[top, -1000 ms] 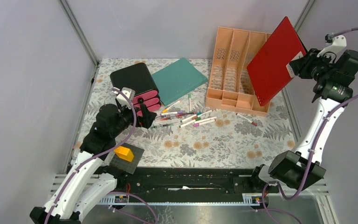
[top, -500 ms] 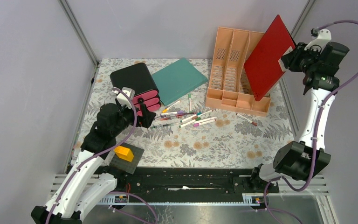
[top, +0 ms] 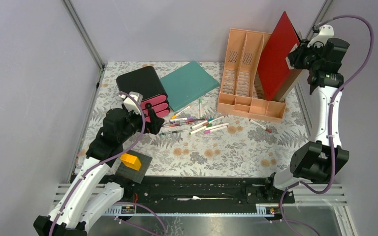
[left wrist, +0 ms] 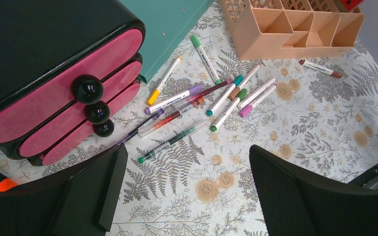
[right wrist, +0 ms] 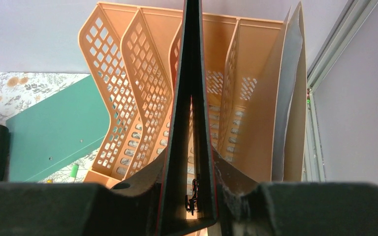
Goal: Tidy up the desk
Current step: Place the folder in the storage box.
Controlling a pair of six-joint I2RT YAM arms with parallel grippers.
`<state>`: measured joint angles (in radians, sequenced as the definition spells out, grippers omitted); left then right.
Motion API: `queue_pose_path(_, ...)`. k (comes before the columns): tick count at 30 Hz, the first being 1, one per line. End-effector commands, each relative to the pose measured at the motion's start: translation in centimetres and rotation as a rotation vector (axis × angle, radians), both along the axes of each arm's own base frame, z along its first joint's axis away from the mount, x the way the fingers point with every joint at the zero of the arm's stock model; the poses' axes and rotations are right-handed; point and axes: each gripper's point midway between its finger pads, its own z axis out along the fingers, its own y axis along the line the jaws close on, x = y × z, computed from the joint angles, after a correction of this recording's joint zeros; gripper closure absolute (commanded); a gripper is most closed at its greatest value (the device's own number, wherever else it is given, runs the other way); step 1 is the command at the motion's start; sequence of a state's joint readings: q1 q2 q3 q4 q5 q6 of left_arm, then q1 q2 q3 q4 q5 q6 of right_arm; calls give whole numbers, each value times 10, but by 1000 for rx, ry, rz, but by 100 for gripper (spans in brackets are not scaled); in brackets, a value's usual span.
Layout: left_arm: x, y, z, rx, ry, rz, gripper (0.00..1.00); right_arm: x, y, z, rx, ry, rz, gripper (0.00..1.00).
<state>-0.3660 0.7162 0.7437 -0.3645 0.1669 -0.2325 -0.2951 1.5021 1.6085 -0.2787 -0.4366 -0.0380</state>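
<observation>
The desk (top: 236,147) has a pale cloth with fern leaves and orange flowers. My right gripper (top: 298,56) is shut on the edge of a red folder (top: 278,54). It holds the folder nearly upright over the right end of the peach file rack (top: 241,69). In the right wrist view the folder (right wrist: 192,98) is edge-on between my fingers, with the rack (right wrist: 133,88) behind it. My left gripper (top: 150,123) is open and empty. It hovers well above the cloth (left wrist: 216,187), just in front of the black drawer box with pink fronts (left wrist: 54,73).
Several pens (top: 202,125) lie loose mid-desk, and they also show in the left wrist view (left wrist: 211,98). One more pen (top: 261,126) lies in front of the rack. A teal folder (top: 189,83) lies flat at the back. A yellow block (top: 131,161) sits on a black pad at the near left.
My right arm has swung the red folder left and turned it more upright, bringing it over the rack's right end. My left arm has hardly moved.
</observation>
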Motion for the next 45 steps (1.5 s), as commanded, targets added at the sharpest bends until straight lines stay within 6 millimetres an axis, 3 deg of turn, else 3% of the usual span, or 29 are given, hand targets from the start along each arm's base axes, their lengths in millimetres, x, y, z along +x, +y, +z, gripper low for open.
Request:
queue_pose_path(1,6,1,9,-6,-40,11,1,14,1,54,-70,-194,5,100)
queue_pose_path(19,8,2,6,-4,-31,13,1,22,8,15,-70,-205,31,100)
queue_pose_path(26,9,2,5,-4,-26,12,1,7,-2,42,-117,-283,-57,100)
queue_pose_path(30,9,2,5,-6,-25,11,1,8,1,49,-121,-298,-45,100)
queue_pose_path(45,12,3,1,-3,-10,20,1,36,17,39,-121,-313,-52,100)
